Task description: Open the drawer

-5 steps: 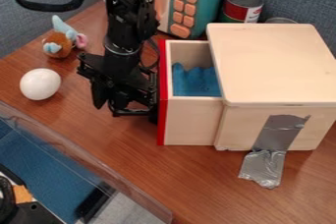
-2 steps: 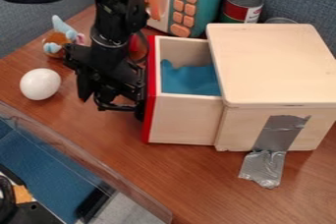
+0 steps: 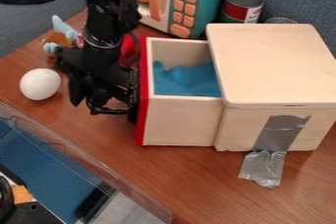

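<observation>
Clearly, the drawer [image 3: 180, 121] juts past the box edge [image 3: 220, 70]

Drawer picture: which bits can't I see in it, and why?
All in the camera view:
- Drawer: its inner end is hidden inside the wooden box.
- Blue thing in the drawer: the box top hides its right end.
- Red thing: partly behind the robot arm, so I can't tell what it is.
- Little toy: the arm covers part.
- Can behind the box: mostly hidden by it.
- Toy microwave: top edge cuts it off.
</observation>
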Controlling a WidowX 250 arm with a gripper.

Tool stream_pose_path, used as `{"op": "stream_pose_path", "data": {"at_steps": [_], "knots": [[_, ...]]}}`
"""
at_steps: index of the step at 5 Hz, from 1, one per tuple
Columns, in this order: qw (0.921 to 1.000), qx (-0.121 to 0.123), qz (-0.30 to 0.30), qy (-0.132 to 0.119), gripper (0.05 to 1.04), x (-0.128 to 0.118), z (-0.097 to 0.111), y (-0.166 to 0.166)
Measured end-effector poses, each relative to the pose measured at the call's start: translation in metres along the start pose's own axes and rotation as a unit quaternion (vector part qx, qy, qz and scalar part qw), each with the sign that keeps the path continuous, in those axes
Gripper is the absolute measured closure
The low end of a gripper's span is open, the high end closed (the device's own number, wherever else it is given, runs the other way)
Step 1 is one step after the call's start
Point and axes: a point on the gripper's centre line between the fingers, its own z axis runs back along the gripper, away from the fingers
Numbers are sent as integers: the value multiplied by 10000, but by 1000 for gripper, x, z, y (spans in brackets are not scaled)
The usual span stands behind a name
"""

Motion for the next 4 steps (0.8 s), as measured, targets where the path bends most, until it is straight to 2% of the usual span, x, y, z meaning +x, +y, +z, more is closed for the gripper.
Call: {"op": "stream_pose_path", "data": {"at_steps": [1,2,3,4], "knots": [[9998,-123,-31,124,736,-2,-6,0],[9997,-96,-164,163,662,-2,-7,1],[9973,38,-680,281,348,-4,-1,-2],[9964,193,-821,-49,98,5,28,-4]]}}
